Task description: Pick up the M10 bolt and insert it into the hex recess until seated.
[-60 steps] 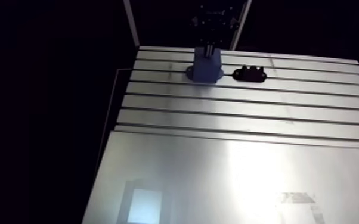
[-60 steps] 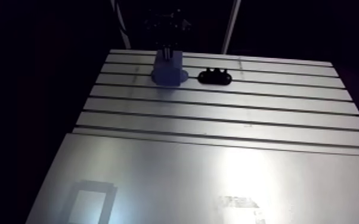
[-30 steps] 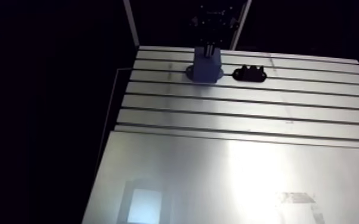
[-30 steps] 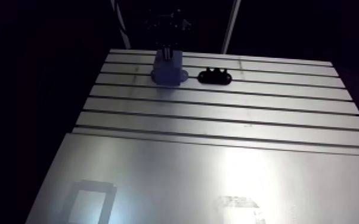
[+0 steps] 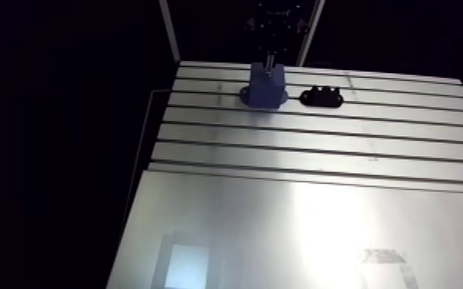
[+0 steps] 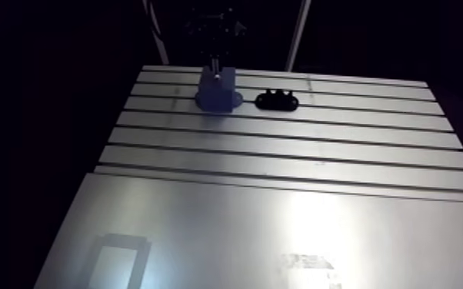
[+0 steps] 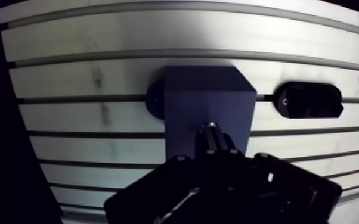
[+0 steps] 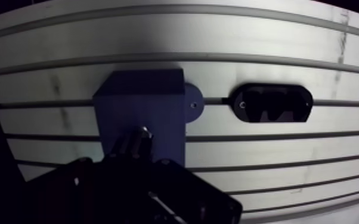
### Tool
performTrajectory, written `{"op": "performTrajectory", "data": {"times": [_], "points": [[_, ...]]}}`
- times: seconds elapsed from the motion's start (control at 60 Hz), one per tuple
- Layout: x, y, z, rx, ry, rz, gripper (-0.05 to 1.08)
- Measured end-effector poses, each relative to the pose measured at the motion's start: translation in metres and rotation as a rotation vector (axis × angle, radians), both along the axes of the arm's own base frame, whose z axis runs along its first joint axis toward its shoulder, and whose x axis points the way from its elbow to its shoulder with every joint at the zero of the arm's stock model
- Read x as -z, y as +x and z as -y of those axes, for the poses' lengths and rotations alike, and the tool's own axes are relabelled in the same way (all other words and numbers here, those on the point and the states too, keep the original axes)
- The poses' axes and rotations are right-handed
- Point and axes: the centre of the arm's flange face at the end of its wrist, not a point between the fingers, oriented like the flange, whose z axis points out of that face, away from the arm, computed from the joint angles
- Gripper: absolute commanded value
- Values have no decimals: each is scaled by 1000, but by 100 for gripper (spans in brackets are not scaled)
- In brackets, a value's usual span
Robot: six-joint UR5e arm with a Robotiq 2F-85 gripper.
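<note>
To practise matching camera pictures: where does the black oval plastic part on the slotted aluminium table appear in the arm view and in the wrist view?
Arm view: the black oval plastic part lies near the far end of the slotted aluminium table, upper middle, just right of the tall blue block.
Wrist view: the part lies beside that block, apart from it, along the same table slot.
Shared landmark: the blue block.

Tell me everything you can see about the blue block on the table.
The blue block looks like matte plastic: an upright boxy body with round tabs at its base on two sides. It stands on the slotted table, beside a black oval holder. The gripper holds a bolt over its top; contact unclear.
</note>
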Motion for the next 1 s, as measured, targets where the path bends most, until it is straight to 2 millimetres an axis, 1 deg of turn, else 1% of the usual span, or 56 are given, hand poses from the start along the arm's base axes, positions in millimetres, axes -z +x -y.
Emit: {"op": "performTrajectory", "data": {"times": [0.017, 0.033, 0.05, 0.083, 0.383, 0.4, 0.417, 0.433, 0.45, 0.467, 0.483, 0.5, 0.517, 0.533, 0.817, 0.917, 1.0], "points": [[-1, 0, 0, 0, 0, -1, 103], [-1, 0, 0, 0, -1, -1, 103], [-1, 0, 0, -1, -1, -2, 99], [-2, 0, 1, -1, -1, -2, 98], [-6, 1, 1, -1, -1, -4, 97], [-7, 1, 1, -1, -1, -4, 91], [-7, 1, 1, -1, -1, -5, 91], [-7, 1, 1, -1, -1, -5, 70], [-8, 1, 1, -1, -1, -5, 70], [-8, 1, 1, -1, -1, -5, 38], [-8, 1, 1, -1, -1, -6, 38], [-9, 1, 1, -1, -1, -6, 6], [-9, 1, 1, -1, -1, -7, 6], [-10, 1, 1, -1, -1, -7, 1], [-21, 4, 2, -2, -4, -5, 0], [-33, 6, 3, -2, -5, -12, 0], [-48, 8, 2, -1, -4, -17, 0]]}}
